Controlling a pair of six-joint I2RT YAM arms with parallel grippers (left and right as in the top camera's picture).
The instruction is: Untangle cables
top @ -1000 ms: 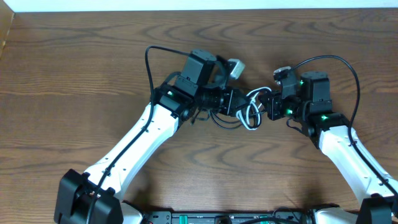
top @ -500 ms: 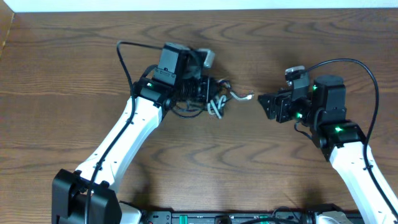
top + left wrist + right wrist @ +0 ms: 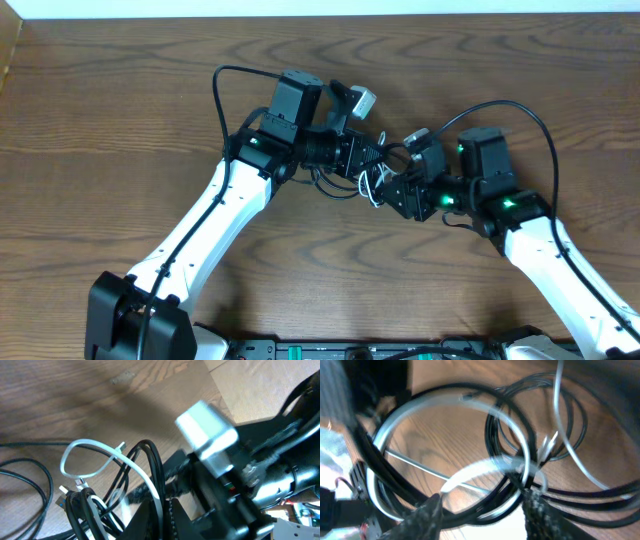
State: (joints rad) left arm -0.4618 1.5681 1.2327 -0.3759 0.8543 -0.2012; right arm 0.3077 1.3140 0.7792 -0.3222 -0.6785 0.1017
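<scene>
Both arms have swung back together. The left end effector (image 3: pixel 370 165) has carried its load a short way toward 3 o'clock, near the middle of the brown wood-grain table (image 3: pixel 120 100). The right end effector (image 3: pixel 397 190) has come in from 3 o'clock and now sits just beside it, at its 4 o'clock.

Between them hangs the tangle: a thin black flexible cable (image 3: pixel 340 192) in several loops and a shorter thin white cable (image 3: pixel 377 181) wound through it, just right of the table's centre.

The left end effector is clamped tight on the cables. In its wrist view the white cable (image 3: pixel 80 442) arcs up in a small loop at 10 o'clock, and the black cable (image 3: pixel 152 452) loops beside it.

The right end effector (image 3: pixel 482 515) has its fingers (image 3: pixel 427 517) spread apart. In front of them, blurred, the black cable (image 3: pixel 492 435) and the white cable (image 3: pixel 470 472) cross each other. Whether they touch the fingers cannot be told.
</scene>
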